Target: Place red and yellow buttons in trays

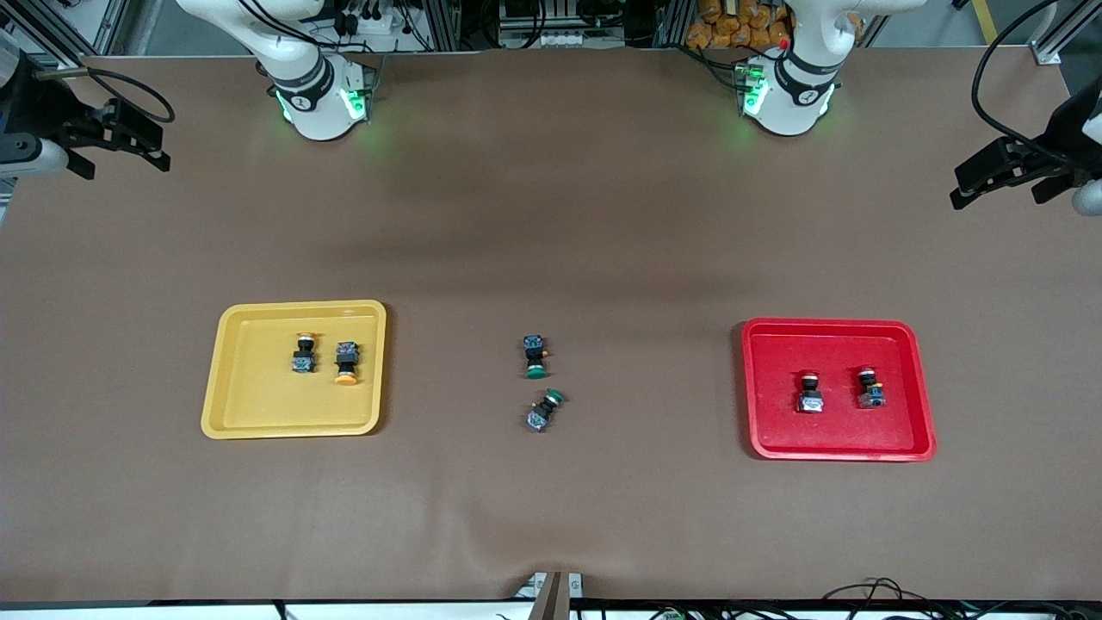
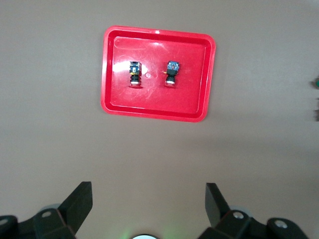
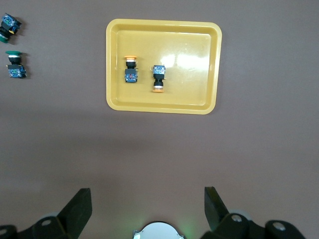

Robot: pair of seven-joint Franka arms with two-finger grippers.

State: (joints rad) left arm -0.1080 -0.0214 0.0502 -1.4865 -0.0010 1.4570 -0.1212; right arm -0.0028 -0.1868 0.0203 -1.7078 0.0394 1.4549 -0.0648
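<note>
Two yellow-capped buttons lie in the yellow tray toward the right arm's end of the table. Two red-capped buttons lie in the red tray toward the left arm's end. My right gripper is open and empty, raised at its end of the table. My left gripper is open and empty, raised at its end. The left wrist view shows its open gripper, the red tray and both red buttons. The right wrist view shows its open gripper, the yellow tray and both yellow buttons.
Two green-capped switches lie on the brown table between the trays, one nearer the front camera. They also show in the right wrist view. Both arm bases stand along the table's edge farthest from the front camera.
</note>
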